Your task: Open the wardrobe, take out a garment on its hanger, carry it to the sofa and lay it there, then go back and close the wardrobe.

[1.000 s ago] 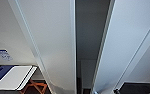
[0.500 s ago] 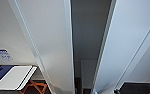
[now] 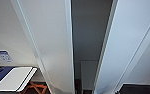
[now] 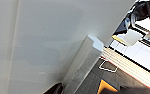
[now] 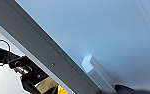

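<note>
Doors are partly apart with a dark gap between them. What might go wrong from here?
The gap between the wardrobe doors looks narrow, so reaching inside now could knock a door edge. Each wrist view shows a small white handle close up; a slip off it might let a door swing. Nothing inside the dark interior is discernible.

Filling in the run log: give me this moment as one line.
tall white wardrobe | doors ajar, dark gap between | white vertical handle near left wrist | other handle near right wrist
</note>
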{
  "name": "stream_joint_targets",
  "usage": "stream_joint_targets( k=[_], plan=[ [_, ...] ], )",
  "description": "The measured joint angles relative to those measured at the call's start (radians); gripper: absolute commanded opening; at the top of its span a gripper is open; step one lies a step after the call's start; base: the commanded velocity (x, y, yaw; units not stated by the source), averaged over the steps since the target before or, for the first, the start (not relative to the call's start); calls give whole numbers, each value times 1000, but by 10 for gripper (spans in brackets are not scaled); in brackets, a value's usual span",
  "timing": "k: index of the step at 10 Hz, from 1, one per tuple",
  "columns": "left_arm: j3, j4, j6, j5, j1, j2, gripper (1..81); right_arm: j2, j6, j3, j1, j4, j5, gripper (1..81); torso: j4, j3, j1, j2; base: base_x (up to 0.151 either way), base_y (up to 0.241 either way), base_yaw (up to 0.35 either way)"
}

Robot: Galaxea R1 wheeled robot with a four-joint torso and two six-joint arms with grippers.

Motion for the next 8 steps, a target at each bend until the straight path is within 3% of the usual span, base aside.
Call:
stream_joint_targets(
  k=[4, 8],
  plan=[
    [2, 12, 21, -34, 30, -15, 811, -20, -6, 17, -27, -104, -13, 811, 0, 0, 0, 0, 0, 0, 0],
    [27, 31, 26, -46, 64, -61, 811, -42, -11, 32, -54, -140, -4, 811, 0, 1, 0, 0, 0, 0, 0]
  ],
)
